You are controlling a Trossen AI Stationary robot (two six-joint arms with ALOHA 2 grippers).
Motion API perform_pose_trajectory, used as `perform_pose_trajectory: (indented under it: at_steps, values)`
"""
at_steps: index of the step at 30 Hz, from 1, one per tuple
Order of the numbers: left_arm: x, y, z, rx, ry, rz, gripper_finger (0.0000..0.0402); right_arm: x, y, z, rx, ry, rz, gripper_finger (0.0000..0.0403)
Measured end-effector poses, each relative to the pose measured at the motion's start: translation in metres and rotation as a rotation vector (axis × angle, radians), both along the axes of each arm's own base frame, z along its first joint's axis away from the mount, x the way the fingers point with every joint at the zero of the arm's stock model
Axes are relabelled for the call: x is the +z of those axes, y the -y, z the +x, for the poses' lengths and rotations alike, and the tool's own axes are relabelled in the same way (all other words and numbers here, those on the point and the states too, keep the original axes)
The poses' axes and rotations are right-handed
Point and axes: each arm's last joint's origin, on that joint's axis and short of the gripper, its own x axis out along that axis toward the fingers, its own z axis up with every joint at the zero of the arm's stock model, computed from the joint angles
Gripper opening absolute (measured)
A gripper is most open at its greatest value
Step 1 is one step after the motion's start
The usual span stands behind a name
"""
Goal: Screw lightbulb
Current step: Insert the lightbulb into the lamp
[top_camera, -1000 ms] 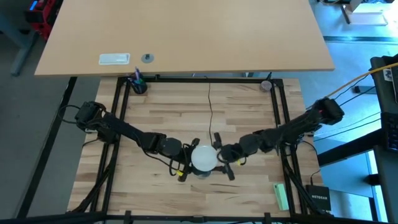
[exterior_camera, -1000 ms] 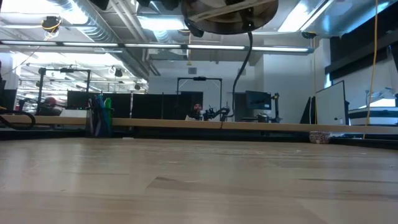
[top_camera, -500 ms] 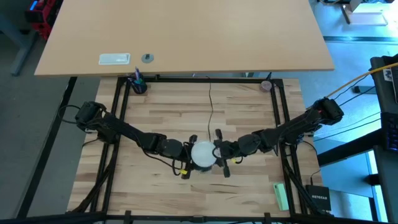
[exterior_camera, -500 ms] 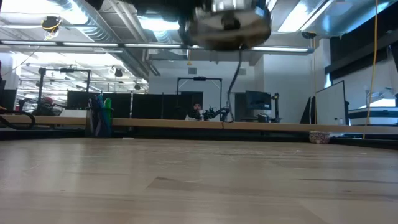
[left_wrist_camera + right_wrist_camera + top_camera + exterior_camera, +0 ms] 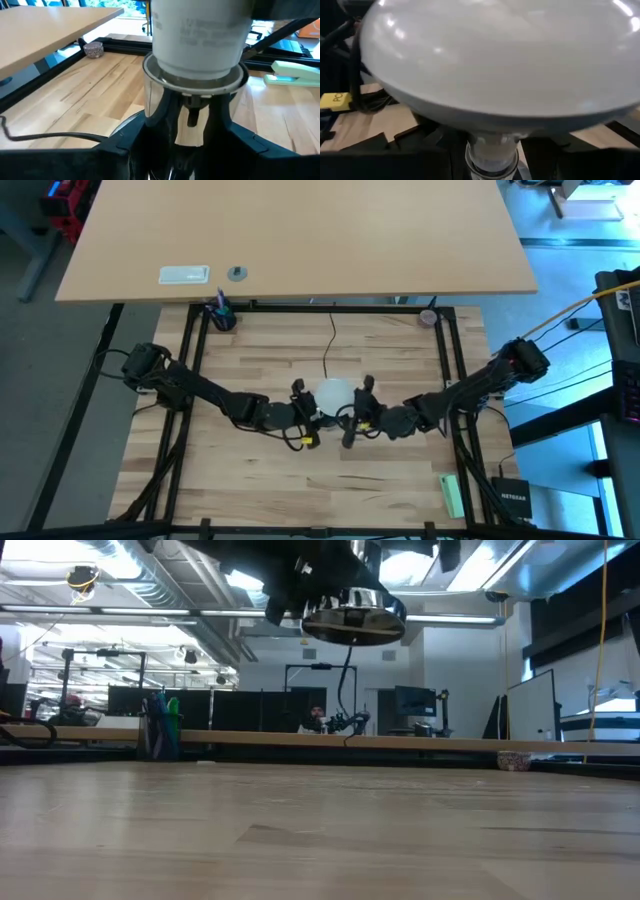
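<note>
- Dark fingers of the left gripper [image 5: 300, 415] and right gripper [image 5: 358, 418] flank the lightbulb [image 5: 335, 394] at centre frame; whether either clamps it, I cannot tell.
- Frosted globe looks light, slippery and fragile; the pale neck [image 5: 199, 35] seems the safer hold.
- Bulb stands upright, long axis vertical, globe up, above the socket [image 5: 353, 624] with its black cord [image 5: 331, 340].

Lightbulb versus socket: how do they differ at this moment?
The lightbulb is frosted white; the socket is shiny metal. The lightbulb sits on top, the socket beneath it. Only the socket trails a black cord. Both are raised between the left end effector and right end effector.
</note>
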Motion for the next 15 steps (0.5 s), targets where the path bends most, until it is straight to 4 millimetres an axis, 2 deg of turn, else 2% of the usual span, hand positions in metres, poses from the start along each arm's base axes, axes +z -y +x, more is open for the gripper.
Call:
perform_pose_trajectory:
  at_steps: [4,5,11,15]
  values:
    - [-0.001,0.002,-0.001,-0.014,-0.011,0.015,0.0170,0.003,0.002,0.001,0.068,0.001,-0.010,0.0154]
    - [0.000,0.004,-0.001,-0.022,-0.011,0.024,0.0170,0.004,0.002,-0.001,0.082,0.001,-0.018,0.0168]
    - [0.005,0.010,-0.004,-0.089,-0.013,0.050,0.0170,0.026,0.008,-0.022,0.209,-0.030,-0.008,0.0325]
    - [0.015,0.010,-0.007,-0.196,0.002,0.022,0.0170,0.038,0.012,-0.041,0.369,-0.082,0.056,0.0372]
